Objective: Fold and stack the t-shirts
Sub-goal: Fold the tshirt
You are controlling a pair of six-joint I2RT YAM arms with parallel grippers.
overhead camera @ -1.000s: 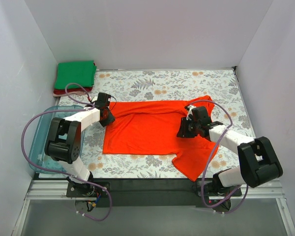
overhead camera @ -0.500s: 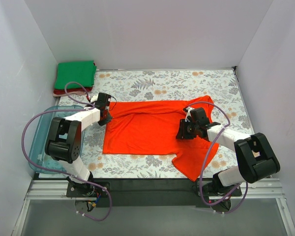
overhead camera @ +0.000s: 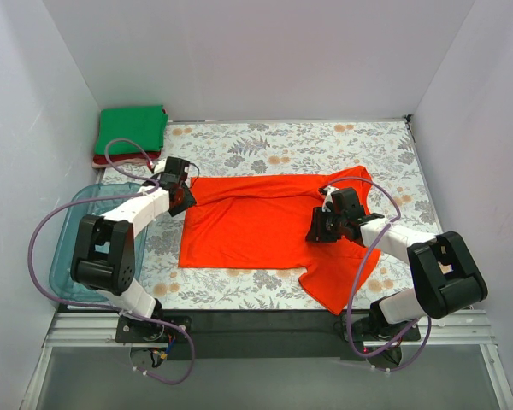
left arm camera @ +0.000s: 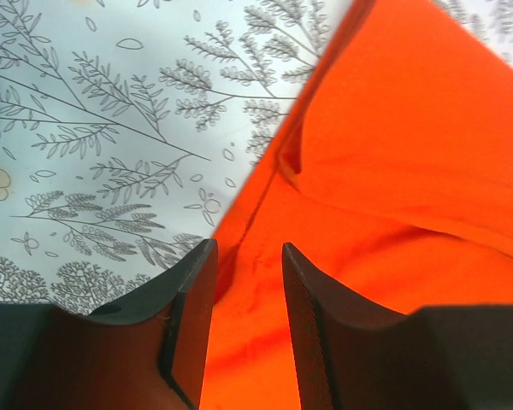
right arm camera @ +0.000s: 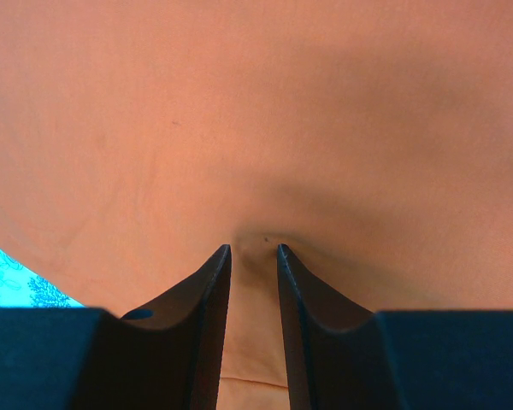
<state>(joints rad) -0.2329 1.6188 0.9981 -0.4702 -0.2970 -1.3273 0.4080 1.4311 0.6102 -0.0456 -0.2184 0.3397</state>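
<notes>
The orange-red t-shirt (overhead camera: 248, 222) lies spread on the floral table cover, with one sleeve hanging toward the near right. My left gripper (overhead camera: 183, 200) is at the shirt's left edge, jaws apart and astride the cloth edge (left arm camera: 248, 248); the shirt fills the right of that view (left arm camera: 393, 171). My right gripper (overhead camera: 317, 231) is on the shirt's right part, jaws part open at a puckered fold of cloth (right arm camera: 253, 248); the shirt fills the right wrist view (right arm camera: 239, 102). The green t-shirt (overhead camera: 132, 128) lies folded on the dark red one (overhead camera: 111, 159) at the far left corner.
A clear blue tub (overhead camera: 68, 248) stands at the left edge by the left arm. The floral table cover (overhead camera: 274, 149) lies behind the shirt. White walls enclose three sides. Purple cables loop over both arms.
My left gripper has shifted a little toward the far left along the shirt's edge. My right gripper has barely moved and stayed on the cloth. The shirt has barely moved.
</notes>
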